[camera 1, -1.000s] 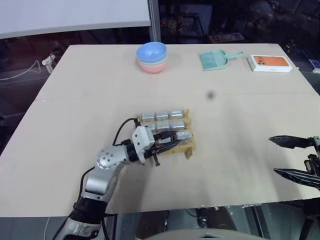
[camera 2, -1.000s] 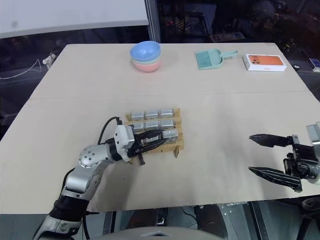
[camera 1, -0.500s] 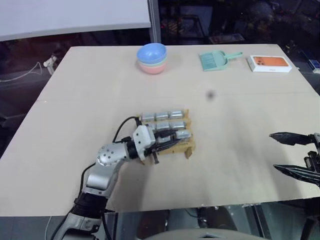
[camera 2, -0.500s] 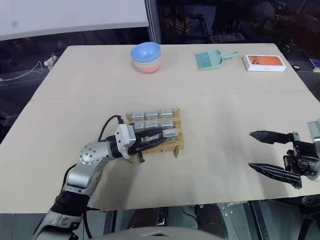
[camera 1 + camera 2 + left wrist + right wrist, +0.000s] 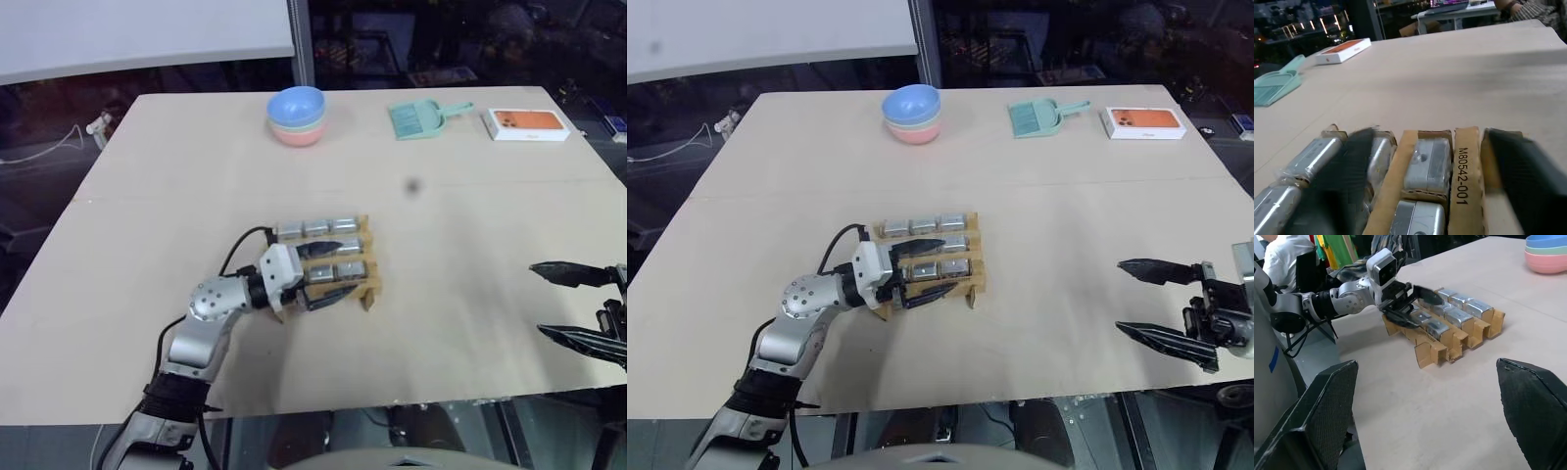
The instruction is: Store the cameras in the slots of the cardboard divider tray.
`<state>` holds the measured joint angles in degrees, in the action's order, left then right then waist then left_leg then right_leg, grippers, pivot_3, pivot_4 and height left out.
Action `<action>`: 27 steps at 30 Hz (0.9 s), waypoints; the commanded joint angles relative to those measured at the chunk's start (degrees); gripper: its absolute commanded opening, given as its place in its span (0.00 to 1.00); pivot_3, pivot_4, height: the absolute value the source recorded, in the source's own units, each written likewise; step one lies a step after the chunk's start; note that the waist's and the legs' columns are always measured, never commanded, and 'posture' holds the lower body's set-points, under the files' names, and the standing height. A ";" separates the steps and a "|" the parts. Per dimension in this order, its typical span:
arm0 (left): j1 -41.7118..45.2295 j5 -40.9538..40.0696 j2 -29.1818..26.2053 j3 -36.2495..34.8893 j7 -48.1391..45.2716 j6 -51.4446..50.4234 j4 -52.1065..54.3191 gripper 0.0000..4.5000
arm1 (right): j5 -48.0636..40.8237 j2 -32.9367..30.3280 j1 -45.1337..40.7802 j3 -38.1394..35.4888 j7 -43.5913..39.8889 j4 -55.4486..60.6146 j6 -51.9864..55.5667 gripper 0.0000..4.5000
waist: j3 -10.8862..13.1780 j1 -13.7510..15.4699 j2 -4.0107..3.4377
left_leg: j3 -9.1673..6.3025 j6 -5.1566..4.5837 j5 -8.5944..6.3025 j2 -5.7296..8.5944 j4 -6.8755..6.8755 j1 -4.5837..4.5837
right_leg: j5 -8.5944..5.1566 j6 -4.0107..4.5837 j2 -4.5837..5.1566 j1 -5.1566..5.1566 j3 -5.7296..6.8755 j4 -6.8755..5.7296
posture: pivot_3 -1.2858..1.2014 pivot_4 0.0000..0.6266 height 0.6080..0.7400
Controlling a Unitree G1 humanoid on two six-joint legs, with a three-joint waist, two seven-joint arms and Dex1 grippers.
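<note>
Placement step, near its end: your left gripper (image 5: 328, 273) sits at the cardboard divider tray (image 5: 367, 299) mid-tabletop (image 5: 470, 235), jaws spread apart astride the near row, clamping nothing. Cameras (image 5: 315, 227) fill the slots you can see; the nearest row is partly hidden. Your right gripper (image 5: 578, 308) hangs well apart, jaws wide, empty. Next, you likely back the left arm straight out without nudging the tray.

Left gripper (image 5: 328, 273) jaws spread over cameras (image 5: 333, 248) in tray (image 5: 370, 286).
</note>
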<state>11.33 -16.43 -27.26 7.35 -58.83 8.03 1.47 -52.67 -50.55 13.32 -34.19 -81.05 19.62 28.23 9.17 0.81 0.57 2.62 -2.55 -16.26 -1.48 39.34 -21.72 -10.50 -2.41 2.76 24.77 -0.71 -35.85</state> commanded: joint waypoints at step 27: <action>-30.26 -14.14 -11.84 -28.75 6.66 -21.66 14.59 0.99 | 8.45 3.80 -4.50 6.34 -3.97 -13.79 -11.29 1.00 | 0.52 -0.08 0.55 | 0.20 -0.07 -0.08 -0.32 -0.15 -0.34 | -0.03 -0.01 0.01 0.44 -0.02 0.20 | 0.52 0.24 1.00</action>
<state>-18.56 -31.62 -39.17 -20.22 -52.17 -15.75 16.05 -44.52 -46.67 9.37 -27.33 -83.55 6.29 18.73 9.69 0.73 1.12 2.82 -2.62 -16.34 -1.80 39.19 -22.10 -10.52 -2.42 2.77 25.24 -0.73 -35.65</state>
